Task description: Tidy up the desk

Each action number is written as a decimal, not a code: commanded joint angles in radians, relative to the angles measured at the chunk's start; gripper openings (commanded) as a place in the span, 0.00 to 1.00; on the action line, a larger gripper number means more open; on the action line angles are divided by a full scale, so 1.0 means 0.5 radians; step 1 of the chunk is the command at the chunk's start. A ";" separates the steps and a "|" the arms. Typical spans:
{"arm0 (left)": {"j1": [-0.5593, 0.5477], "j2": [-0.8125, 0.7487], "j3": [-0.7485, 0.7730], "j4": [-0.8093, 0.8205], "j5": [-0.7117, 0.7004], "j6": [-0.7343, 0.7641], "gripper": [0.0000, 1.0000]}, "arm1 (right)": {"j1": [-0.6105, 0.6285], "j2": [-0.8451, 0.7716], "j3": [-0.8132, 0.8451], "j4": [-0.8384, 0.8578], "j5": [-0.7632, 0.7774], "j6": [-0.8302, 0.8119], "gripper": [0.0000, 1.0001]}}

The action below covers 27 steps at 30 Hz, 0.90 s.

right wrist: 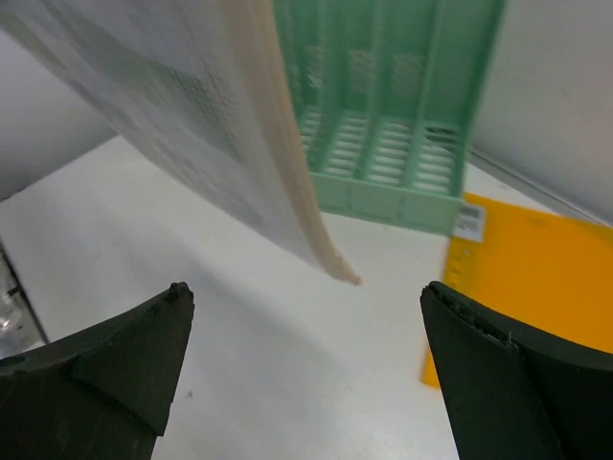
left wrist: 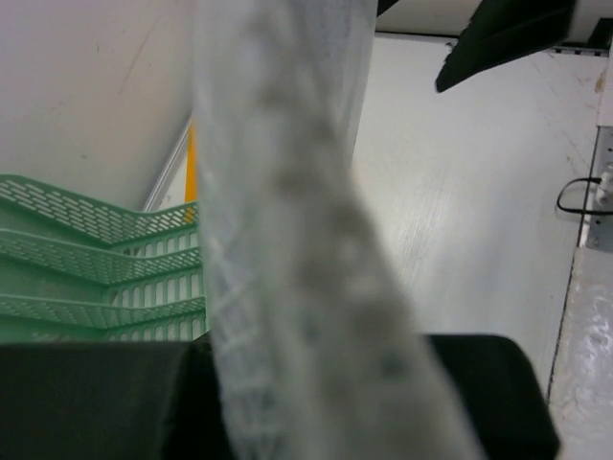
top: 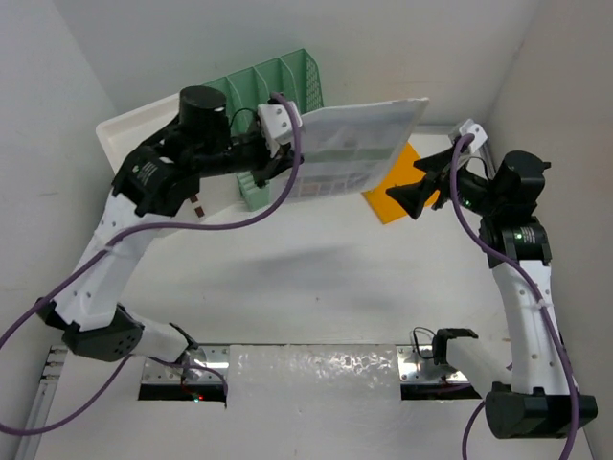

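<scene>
My left gripper [top: 287,158] is shut on a white printed booklet [top: 354,149] and holds it in the air above the desk [top: 316,278], beside the green file rack [top: 273,91]. In the left wrist view the booklet [left wrist: 287,230] fills the middle as a blurred edge between the fingers. My right gripper [top: 419,187] is open and empty, just right of the booklet's lower corner, above an orange folder [top: 402,187]. In the right wrist view the booklet's corner [right wrist: 287,192] hangs ahead of my open gripper [right wrist: 306,307], with the rack [right wrist: 393,105] and orange folder [right wrist: 527,287] behind.
A white tray [top: 129,129] lies at the back left behind the left arm. White walls close in the left, back and right. Metal rails [top: 421,369] run along the near edge by the arm bases.
</scene>
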 commanded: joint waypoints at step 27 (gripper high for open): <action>0.000 -0.123 -0.029 0.016 0.297 -0.060 0.00 | 0.631 0.446 -0.016 1.348 -0.710 0.520 0.02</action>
